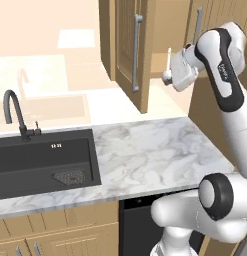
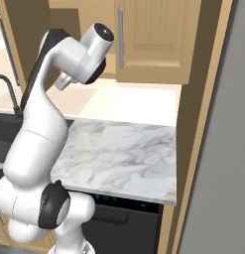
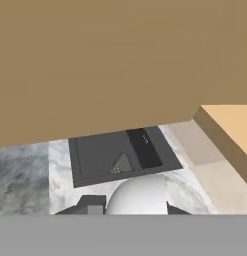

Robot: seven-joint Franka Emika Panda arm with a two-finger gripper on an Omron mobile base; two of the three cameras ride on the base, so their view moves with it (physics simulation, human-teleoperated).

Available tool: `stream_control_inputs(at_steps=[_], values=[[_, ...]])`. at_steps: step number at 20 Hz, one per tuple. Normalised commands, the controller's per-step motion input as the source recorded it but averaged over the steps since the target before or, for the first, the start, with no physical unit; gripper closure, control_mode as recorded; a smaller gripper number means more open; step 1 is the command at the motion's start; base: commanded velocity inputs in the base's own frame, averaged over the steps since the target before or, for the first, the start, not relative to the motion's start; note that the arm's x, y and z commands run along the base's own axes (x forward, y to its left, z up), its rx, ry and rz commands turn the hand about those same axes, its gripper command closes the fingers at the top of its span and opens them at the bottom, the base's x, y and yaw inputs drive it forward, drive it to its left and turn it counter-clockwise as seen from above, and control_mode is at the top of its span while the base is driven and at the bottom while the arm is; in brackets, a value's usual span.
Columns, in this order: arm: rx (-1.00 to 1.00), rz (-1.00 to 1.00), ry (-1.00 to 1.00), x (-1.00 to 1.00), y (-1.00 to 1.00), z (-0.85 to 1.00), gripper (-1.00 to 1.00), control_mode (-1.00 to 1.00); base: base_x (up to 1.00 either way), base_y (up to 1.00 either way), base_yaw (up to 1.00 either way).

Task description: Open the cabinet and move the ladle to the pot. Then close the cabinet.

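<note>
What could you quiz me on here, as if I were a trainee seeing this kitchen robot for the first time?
1. True or false: the wall cabinet's left door is shut.
2. What sits to the left of the marble counter in the left base view? A) a stove B) a dark sink C) a fridge
3. Fill in: the fingers are closed on a white ____.

Key: 1 false, it stands swung open. 2 B. 3 ladle.
</note>
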Motion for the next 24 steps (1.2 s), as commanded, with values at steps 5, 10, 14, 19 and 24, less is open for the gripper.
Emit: stream_control_inputs(at_steps=[5, 10, 14, 19, 24], values=[[-0.03, 0.0, -0.14, -1.0, -0.19, 0.0, 1.0, -1.0, 0.0, 0.0, 0.0], [-0.01, -0.11, -0.06, -1.0, -0.14, 0.0, 1.0, -1.0, 0.0, 0.0, 0.0], [0.0, -0.25, 0.0, -1.0, -0.01, 0.0, 1.0, -1.0, 0.0, 0.0, 0.0], [0.0, -0.33, 0.02, -0.83, 0.0, 0.0, 1.0, -1.0, 0.0, 0.0, 0.0], [-0.02, -0.3, 0.11, -0.18, 0.0, 0.01, 1.0, -1.0, 0.0, 0.0, 0.0]])
